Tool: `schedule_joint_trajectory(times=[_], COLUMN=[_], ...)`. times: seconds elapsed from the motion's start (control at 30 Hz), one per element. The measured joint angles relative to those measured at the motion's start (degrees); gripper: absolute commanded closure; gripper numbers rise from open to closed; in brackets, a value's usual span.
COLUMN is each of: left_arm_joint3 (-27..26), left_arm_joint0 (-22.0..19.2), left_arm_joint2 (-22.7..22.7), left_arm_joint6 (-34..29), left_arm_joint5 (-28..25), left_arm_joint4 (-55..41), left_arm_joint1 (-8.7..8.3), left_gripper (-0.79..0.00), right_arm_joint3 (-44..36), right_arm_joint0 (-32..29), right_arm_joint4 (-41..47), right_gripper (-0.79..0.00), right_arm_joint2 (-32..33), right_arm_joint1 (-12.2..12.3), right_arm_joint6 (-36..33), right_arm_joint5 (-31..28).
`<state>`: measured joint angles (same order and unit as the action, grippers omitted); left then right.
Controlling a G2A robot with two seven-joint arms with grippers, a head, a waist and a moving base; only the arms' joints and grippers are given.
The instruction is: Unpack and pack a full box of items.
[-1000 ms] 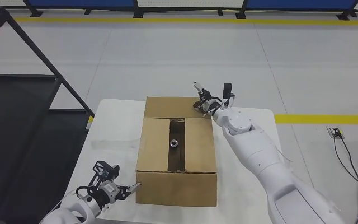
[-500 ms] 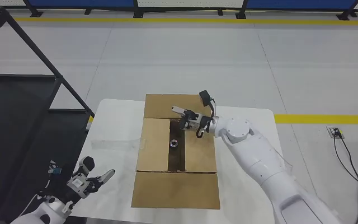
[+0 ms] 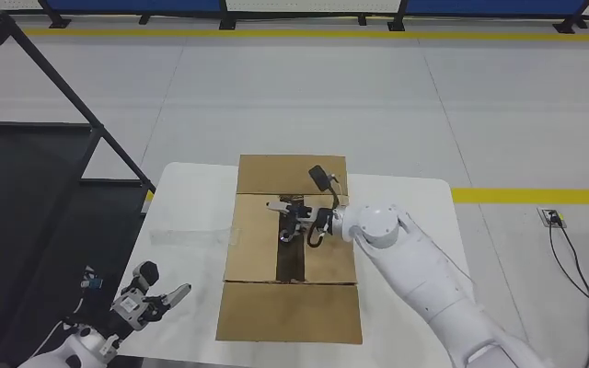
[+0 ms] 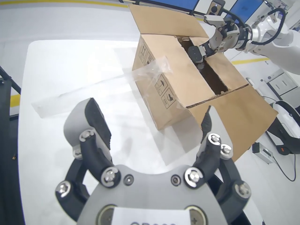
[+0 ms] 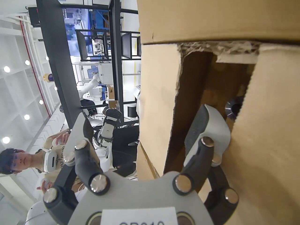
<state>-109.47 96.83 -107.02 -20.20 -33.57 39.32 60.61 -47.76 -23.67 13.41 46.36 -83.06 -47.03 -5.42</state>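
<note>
**Cardboard box [image 3: 253, 241] at mid-table, top flaps parted by a narrow slot.**
The box stands on the white table [image 3: 189, 198], its near and far flaps folded outward. The right jaws are spread wide and hold nothing: one finger is dipped into the slot against the right flap's edge, and the other is out over the left flap. The left jaws hang open and empty over the table's near left part. The flaps are probably light and stiff yet easily creased, with ragged torn edges, so a flap's free edge along the slot is the best hold. Clear plastic film [image 4: 150, 71] trails from the box's left side. Only a small round metal piece [image 5: 232, 109] is visible through the slot, so the other contents and the box's weight cannot be judged.
</note>
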Motion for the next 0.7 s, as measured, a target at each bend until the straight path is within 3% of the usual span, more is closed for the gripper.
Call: schedule_joint_trajectory(times=[0.4,0.7], left_arm_joint3=[-1.92,-3.18], left_arm_joint0=[0.02,0.44], left_arm_joint2=[3.53,6.03], left_arm_joint6=[1.59,2.91], left_arm_joint5=[1.91,2.01], left_arm_joint4=[4.12,7.75], left_arm_joint1=[0.14,0.22], left_gripper=[-0.785,-0.785], right_arm_joint3=[4.15,6.50], right_arm_joint0=[1.76,2.61], right_arm_joint4=[5.84,14.24], right_gripper=[-0.785,-0.785], right_arm_joint2=[-1.69,1.54], right_arm_joint1=[-2.93,-3.78], right_arm_joint6=[-3.69,-8.24], right_arm_joint5=[-2.46,-6.59])
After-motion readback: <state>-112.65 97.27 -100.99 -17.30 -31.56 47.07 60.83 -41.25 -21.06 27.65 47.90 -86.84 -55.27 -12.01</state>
